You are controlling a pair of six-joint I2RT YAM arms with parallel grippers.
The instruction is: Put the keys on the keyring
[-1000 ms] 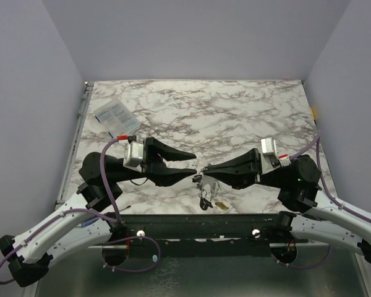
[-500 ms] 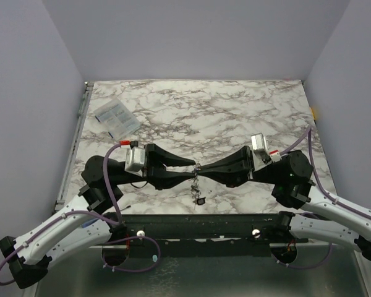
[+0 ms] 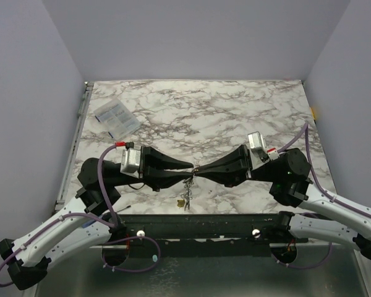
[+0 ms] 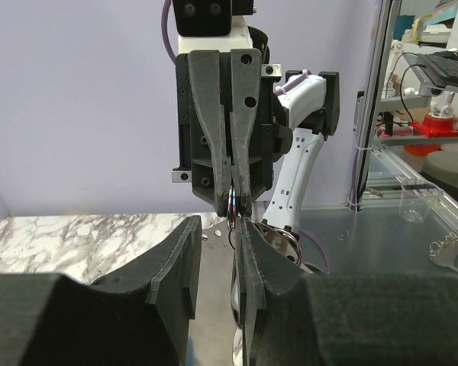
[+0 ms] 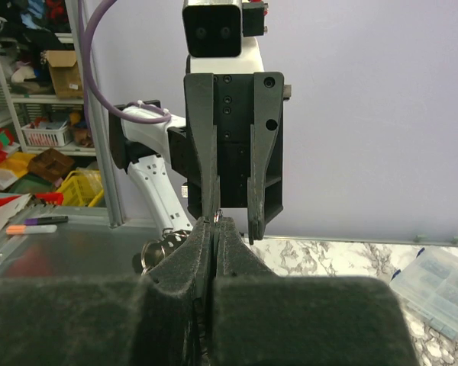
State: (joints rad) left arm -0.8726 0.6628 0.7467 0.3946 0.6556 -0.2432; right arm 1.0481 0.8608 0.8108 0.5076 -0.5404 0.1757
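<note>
Top view: the left tool (image 3: 190, 166), partly open a second ago, has narrowed and meets the right tool (image 3: 201, 168) tip to tip, and the keys (image 3: 185, 197) hang below that point, lifted above the desk (image 3: 235, 111). Left wrist view: the left fingers (image 4: 175, 263) show a gap, with the keyring (image 4: 233, 207) at their tips. Right wrist view: the right tool is pressed together, pinching the keyring, so a second grip on the ring appears imminent but not completed
</note>
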